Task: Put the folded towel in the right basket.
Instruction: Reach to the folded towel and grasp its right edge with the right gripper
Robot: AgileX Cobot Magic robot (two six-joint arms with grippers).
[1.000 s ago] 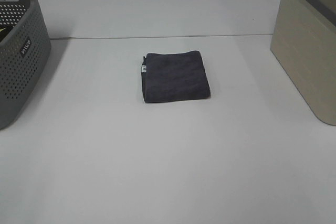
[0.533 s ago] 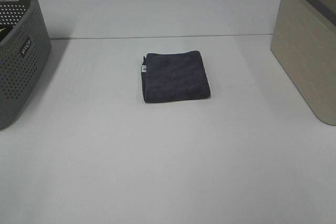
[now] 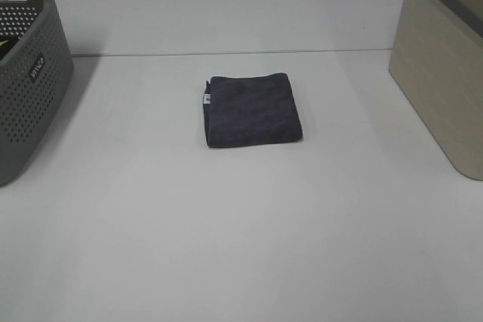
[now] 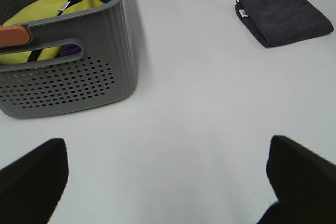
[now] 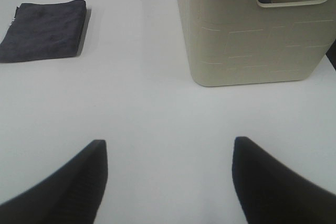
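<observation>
Your right pincer (image 5: 169,142): jaws apart, empty. The towel (image 5: 46,31) lies ahead to its left, the beige basket (image 5: 247,45) ahead, nearer. Your left pincer (image 4: 167,142): apart too, grey basket (image 4: 79,82) ahead to its left.

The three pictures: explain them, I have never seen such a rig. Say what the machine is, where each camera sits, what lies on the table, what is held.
It is a robot with two arms. The high camera looks down on a white table: a dark grey folded towel in the middle, a grey perforated plastic basket at left, a beige plastic basket at right. The other two cameras sit on the wrists. The dark shapes there are the fingers of the left gripper and the right gripper. Both are open and hold nothing. The grey basket contains yellow cloth.
</observation>
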